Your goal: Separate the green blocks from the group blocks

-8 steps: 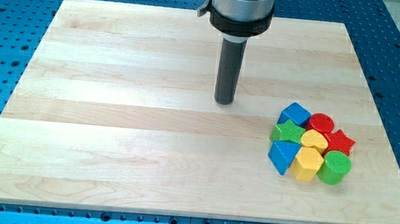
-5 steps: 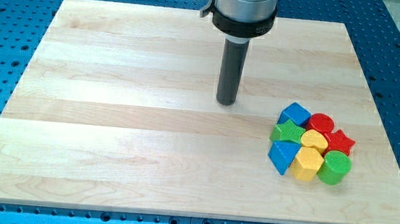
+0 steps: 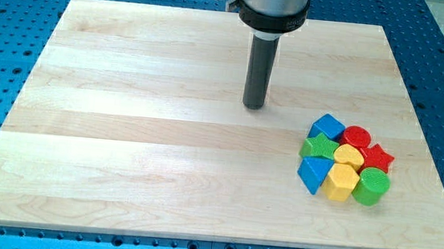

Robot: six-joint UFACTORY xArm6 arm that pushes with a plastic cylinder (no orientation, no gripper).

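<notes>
Clustering at the view's lower right of the wooden board (image 3: 124,132), eight small blocks are packed so that neighbours touch. The green star (image 3: 317,147) is found at the group's left edge, lying flat with one point directed to the view's left; no long axis can be made out in it. The green cylinder (image 3: 372,187) is set at the group's bottom right, upright, its round face turned upward. Between them lie the yellow rounded block (image 3: 349,157) and the yellow hexagonal block (image 3: 340,182). The blue cube (image 3: 327,126) is seen at the top left, the blue wedge-like block (image 3: 311,173) at the bottom left, the red cylinder (image 3: 356,137) at the top and the red star (image 3: 378,158) at the right. Most blocks appear smooth and matte, the board pale and grained. My tip (image 3: 254,107), a plain dark rod end with nothing held, is placed well apart from the group, toward the view's upper left of it.
</notes>
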